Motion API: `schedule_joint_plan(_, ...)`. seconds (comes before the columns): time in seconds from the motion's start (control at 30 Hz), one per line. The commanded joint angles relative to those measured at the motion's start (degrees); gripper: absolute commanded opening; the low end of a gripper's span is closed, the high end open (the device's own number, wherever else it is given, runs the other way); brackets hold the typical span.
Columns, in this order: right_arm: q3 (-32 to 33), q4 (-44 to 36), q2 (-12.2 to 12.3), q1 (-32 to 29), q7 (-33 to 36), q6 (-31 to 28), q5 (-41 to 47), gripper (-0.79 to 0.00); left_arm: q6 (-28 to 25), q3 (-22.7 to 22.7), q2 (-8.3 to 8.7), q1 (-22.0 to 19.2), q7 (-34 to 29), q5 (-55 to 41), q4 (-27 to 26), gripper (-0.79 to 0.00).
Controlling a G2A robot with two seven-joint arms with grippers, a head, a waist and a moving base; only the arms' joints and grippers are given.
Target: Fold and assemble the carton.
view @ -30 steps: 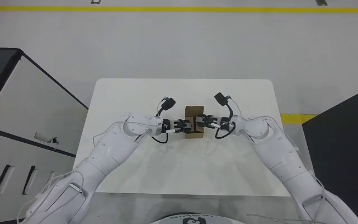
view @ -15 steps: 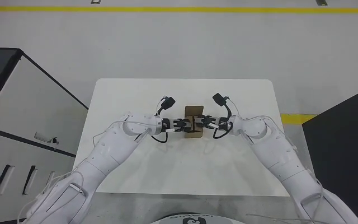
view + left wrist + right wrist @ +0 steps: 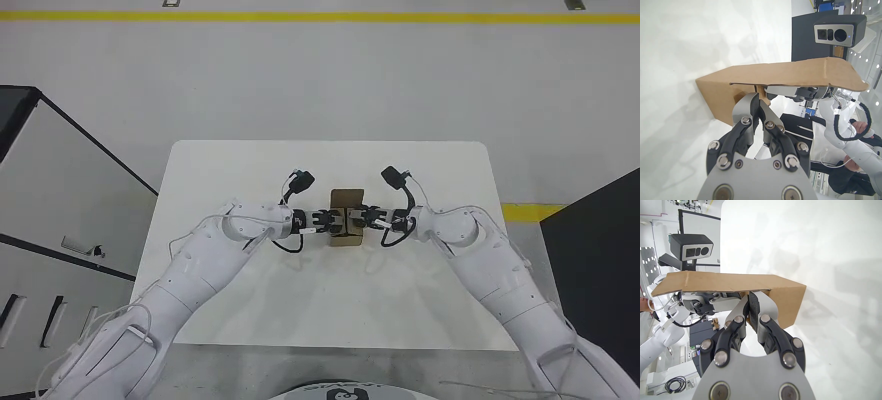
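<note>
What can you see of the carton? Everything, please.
The carton is plain brown cardboard, only partly formed: a small box body standing on the white table near its middle, between the two arms. One long flap juts out unfolded past the body, its end rounded. The left gripper and the right gripper are each shut on a thin cardboard edge on opposite sides. No tape shows.

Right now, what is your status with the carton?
Left gripper: jaws shut on carton flap. Right gripper: same, opposite side. Carton resting on table. Nothing blocking.
</note>
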Motion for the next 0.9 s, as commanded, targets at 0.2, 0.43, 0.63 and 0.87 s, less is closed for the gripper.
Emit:
schedule_joint_plan(0.2, 0.4, -0.6, -0.1, 0.1, 0.2, -1.1, 0.6, -0.785, -0.6, -0.8, -0.13, 0.2, -0.1, -0.1, -0.4, -0.785)
schedule_joint_plan(0.43, -0.1, 0.1, -0.2, 0.3, 0.7, -0.1, -0.3, -0.785, 0.3, -0.6, -0.38, 0.3, -0.4, 0.8, 0.1, -0.785)
schedule_joint_plan(0.63, 0.2, 0.1, -0.3, 0.6, 0.6, -0.5, 0.1, -0.785, -0.5, -1.3, -0.42, 0.4, -0.1, 0.7, -0.6, -0.785)
schedule_joint_plan(0.87, 0.4, -0.4, -0.2, 0.1, 0.9, -0.3, -0.1, -0.785, -0.2, -1.7, -0.44, 1.0, -0.6, 1.0, -0.3, -0.785)
